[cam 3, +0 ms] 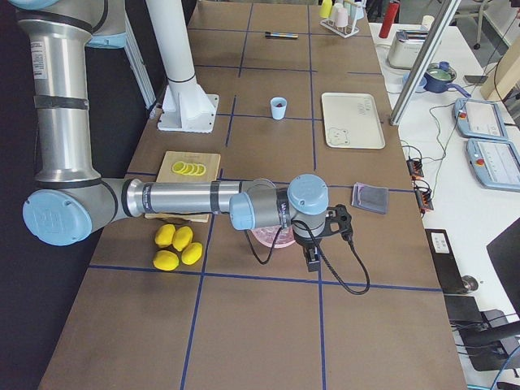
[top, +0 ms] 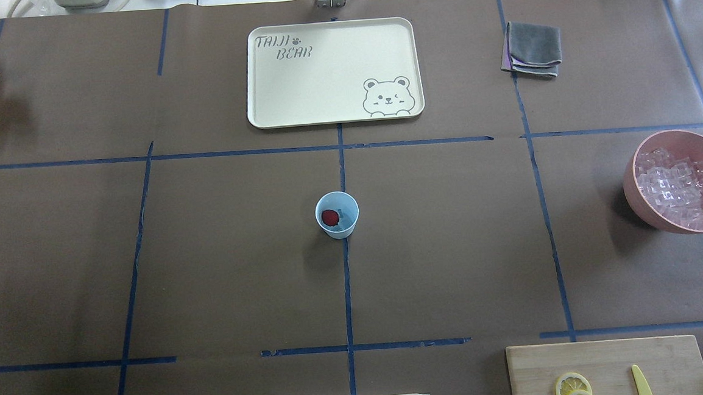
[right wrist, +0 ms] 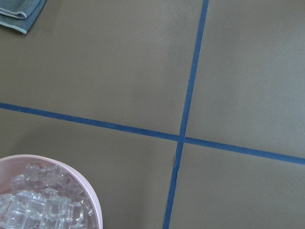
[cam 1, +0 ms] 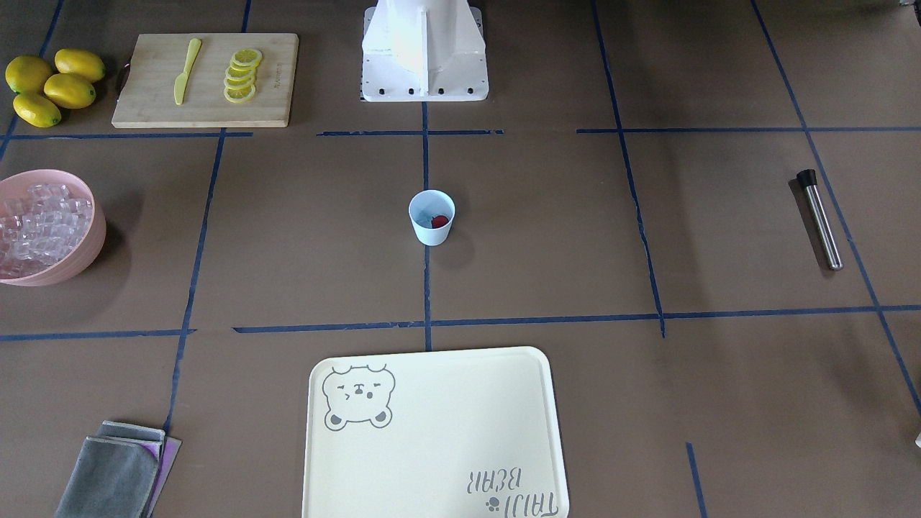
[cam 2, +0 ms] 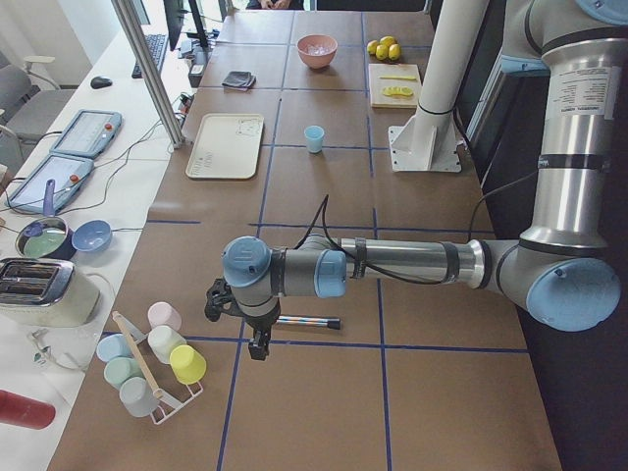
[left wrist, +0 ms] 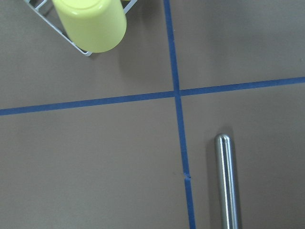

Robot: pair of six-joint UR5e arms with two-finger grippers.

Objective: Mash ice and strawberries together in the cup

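The pale blue cup (top: 337,215) stands upright at the table's middle, also in the front-facing view (cam 1: 432,217). One red strawberry piece (top: 329,217) lies in it. The ice (top: 680,186) fills the pink bowl (top: 637,204) at the right edge, and shows in the right wrist view (right wrist: 38,200). My left gripper (cam 2: 257,343) hangs near the table's left end, beside a steel muddler rod (left wrist: 226,181). My right gripper (cam 3: 312,260) hangs just past the pink bowl. Both show only in the side views, so I cannot tell whether they are open or shut.
A cream bear tray (top: 333,70) lies beyond the cup, with a grey cloth (top: 533,48) to its right. A cutting board (cam 1: 205,79) holds lemon slices and a yellow knife, with whole lemons (cam 1: 54,86) beside it. A rack of coloured cups (cam 2: 157,358) stands near the left gripper.
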